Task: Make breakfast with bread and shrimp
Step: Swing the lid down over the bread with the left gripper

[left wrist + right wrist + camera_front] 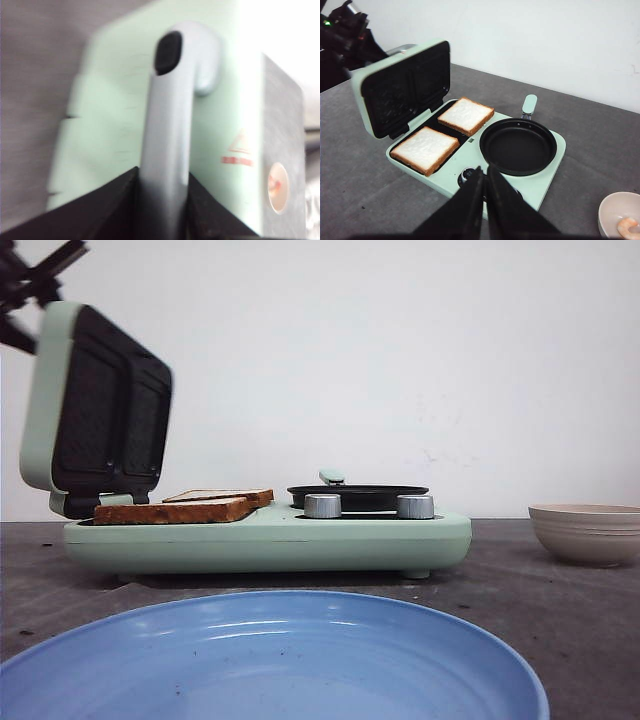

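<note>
Two slices of bread lie side by side in the sandwich tray of a mint-green breakfast maker; in the front view I see them edge-on. Its lid stands raised. My left gripper is shut on the lid's grey handle, at the upper left of the front view. A pinkish shrimp lies in a beige bowl. My right gripper is shut with nothing in it, held well back from the maker.
A black round pan with a mint handle sits on the maker's right half, behind two silver knobs. A blue plate fills the near foreground. The beige bowl stands right of the maker on the grey table.
</note>
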`<act>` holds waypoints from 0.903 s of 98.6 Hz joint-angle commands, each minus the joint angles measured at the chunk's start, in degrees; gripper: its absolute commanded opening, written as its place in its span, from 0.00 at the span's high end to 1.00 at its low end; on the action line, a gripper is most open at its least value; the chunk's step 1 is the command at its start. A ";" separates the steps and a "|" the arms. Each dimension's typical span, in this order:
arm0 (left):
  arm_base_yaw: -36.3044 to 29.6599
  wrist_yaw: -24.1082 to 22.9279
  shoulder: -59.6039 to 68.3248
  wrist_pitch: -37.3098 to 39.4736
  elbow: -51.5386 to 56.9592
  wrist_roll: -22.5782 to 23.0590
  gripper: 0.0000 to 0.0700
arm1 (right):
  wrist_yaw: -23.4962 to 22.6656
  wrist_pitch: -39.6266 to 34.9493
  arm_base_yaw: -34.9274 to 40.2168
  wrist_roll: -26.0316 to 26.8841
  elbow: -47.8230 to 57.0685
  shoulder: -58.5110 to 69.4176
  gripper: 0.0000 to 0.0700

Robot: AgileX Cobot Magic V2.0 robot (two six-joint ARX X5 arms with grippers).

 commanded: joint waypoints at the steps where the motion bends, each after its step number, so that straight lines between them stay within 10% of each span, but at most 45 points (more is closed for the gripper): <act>1: -1.73 0.57 1.55 2.16 1.07 -0.96 0.98 | -0.24 1.14 0.31 0.48 0.48 0.22 1.00; 89: -23.34 -17.35 4.85 10.25 1.07 6.67 0.98 | -1.27 2.71 0.31 0.85 0.48 -0.81 1.00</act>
